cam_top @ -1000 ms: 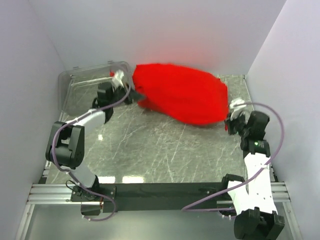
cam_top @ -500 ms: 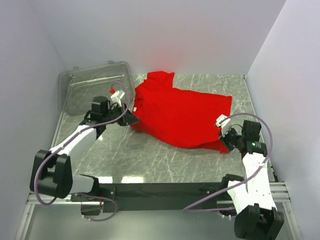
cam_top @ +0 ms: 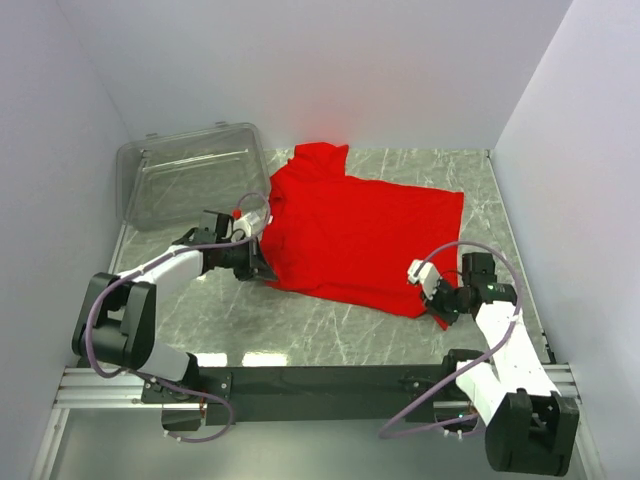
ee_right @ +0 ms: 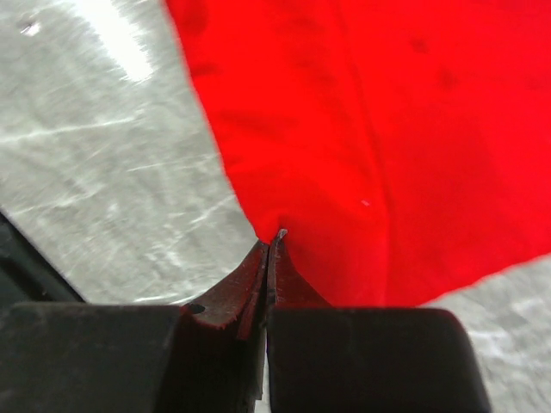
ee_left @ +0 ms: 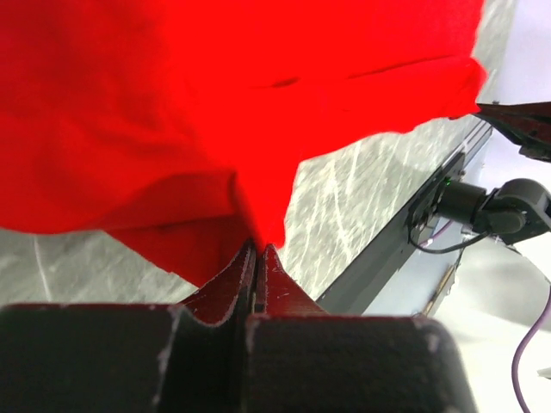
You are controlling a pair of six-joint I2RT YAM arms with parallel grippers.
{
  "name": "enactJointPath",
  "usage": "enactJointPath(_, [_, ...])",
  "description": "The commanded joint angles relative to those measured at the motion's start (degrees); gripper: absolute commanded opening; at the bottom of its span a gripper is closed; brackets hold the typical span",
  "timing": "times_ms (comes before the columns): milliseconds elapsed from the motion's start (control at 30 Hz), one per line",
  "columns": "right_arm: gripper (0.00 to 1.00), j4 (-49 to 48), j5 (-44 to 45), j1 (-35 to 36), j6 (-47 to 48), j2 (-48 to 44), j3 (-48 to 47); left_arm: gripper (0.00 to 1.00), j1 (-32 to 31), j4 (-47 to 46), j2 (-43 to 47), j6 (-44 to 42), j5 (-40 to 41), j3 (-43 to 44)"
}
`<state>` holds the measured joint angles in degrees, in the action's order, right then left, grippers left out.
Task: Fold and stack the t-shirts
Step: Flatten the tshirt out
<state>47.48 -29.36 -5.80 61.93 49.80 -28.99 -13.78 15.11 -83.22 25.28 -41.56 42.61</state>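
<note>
A bright red t-shirt (cam_top: 360, 230) lies spread across the back middle of the grey marble table (cam_top: 300, 320), one sleeve pointing to the back wall. My left gripper (cam_top: 263, 268) is shut on the t-shirt's near left corner. In the left wrist view the fingertips (ee_left: 269, 258) pinch a point of the red t-shirt (ee_left: 198, 95). My right gripper (cam_top: 436, 310) is shut on the near right corner. There the red t-shirt (ee_right: 387, 129) runs into the closed gripper (ee_right: 274, 239).
A clear plastic bin (cam_top: 190, 180) sits at the back left of the table, just left of the shirt. White walls close in the back and both sides. A black rail (cam_top: 330, 380) with the arm bases runs along the near edge.
Both grippers have pulled the t-shirt toward the near edge and down. It went from a raised bunch to lying flat on the table. Both stayed shut on its corners.
</note>
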Motion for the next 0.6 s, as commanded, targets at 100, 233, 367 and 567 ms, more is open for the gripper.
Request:
enactJointPath(100, [0.0,3.57,1.5,3.87,2.75,3.46,-1.06,0.01,-0.55,6.93,-1.59,-2.25,2.7,1.77])
enactJointPath(233, [0.0,9.72,1.68,3.78,7.93,3.46,-5.18,0.01,-0.55,11.41,0.51,-1.9,6.04,3.35])
enactJointPath(367, [0.0,15.44,2.12,3.78,13.91,0.13,-8.88,0.01,-0.2,16.78,5.42,-0.23,10.97,6.07])
enactJointPath(567, [0.0,17.11,4.32,3.69,16.2,2.48,-7.74,0.01,-0.11,23.03,5.44,1.88,13.61,4.25])
